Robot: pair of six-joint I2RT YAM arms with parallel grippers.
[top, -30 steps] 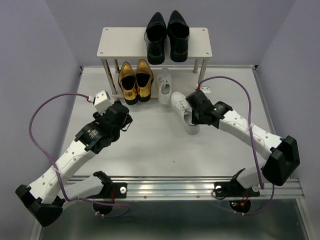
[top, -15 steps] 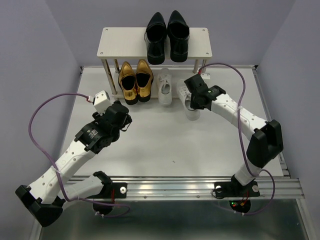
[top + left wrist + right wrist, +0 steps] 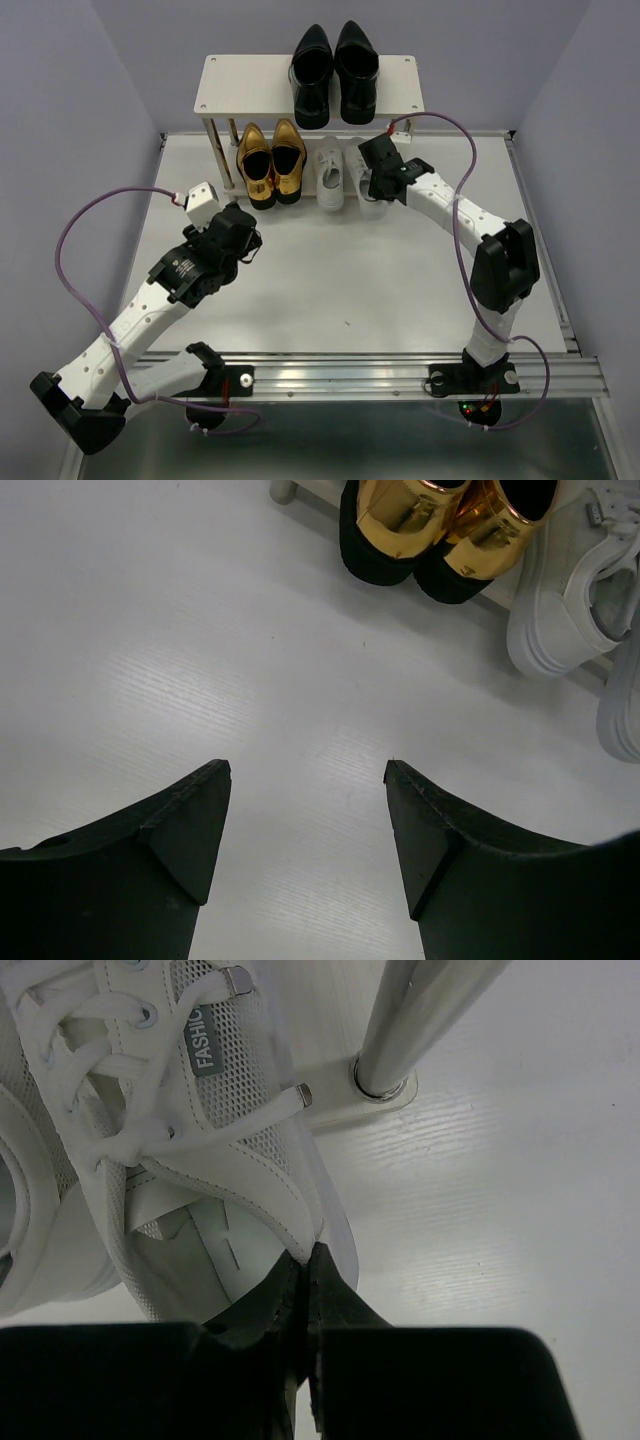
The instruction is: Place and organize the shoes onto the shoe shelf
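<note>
The shoe shelf (image 3: 240, 85) stands at the back with two black dress shoes (image 3: 333, 72) on its top board. Two gold loafers (image 3: 271, 162) and one white sneaker (image 3: 329, 177) sit under it at the lower level. My right gripper (image 3: 376, 185) is shut on the collar of the second white sneaker (image 3: 370, 200), beside the first one and next to the shelf's silver leg (image 3: 420, 1022). In the right wrist view the jaws pinch the sneaker's (image 3: 190, 1140) side wall. My left gripper (image 3: 308, 780) is open and empty over the table, short of the loafers (image 3: 430, 525).
The shelf's right front leg (image 3: 392, 135) stands just to the right of the held sneaker. Purple cables loop off both arms. A metal rail (image 3: 380, 375) runs along the near table edge, and grey walls close in both sides.
My right arm has carried the second white sneaker back to beside the first sneaker at the shelf. The left arm has not moved.
</note>
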